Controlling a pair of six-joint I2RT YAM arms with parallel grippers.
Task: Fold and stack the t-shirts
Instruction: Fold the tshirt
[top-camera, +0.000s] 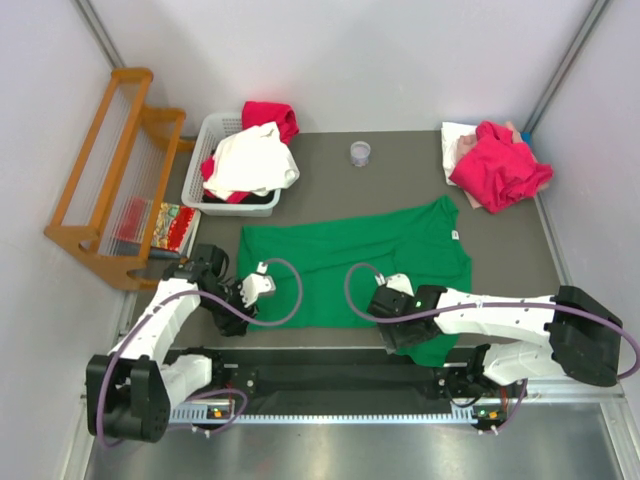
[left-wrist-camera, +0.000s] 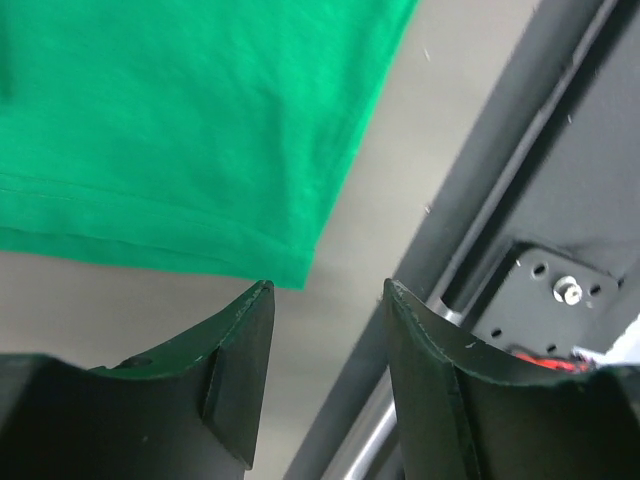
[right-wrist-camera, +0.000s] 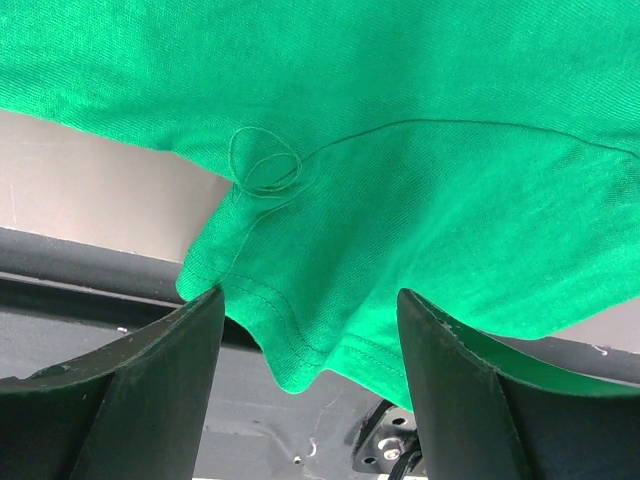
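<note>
A bright green t-shirt (top-camera: 360, 260) lies spread flat in the middle of the table, neck to the right. My left gripper (top-camera: 262, 283) sits at its near left corner. In the left wrist view that hemmed corner (left-wrist-camera: 200, 130) ends just beyond the open left gripper (left-wrist-camera: 328, 285), with only bare table between the fingers. My right gripper (top-camera: 385, 305) is at the shirt's near edge. It (right-wrist-camera: 310, 292) is open, and a hemmed flap of the green shirt (right-wrist-camera: 330, 200) hangs in the gap between its fingers over the table's edge. More t-shirts are piled at the back.
A white basket (top-camera: 222, 121) at the back left holds white and red shirts. A magenta-red shirt (top-camera: 497, 165) lies on pale ones at the back right. A small cup (top-camera: 360, 153) stands at the back centre. A wooden rack (top-camera: 105, 170) stands left. A black rail (top-camera: 330, 375) runs along the near edge.
</note>
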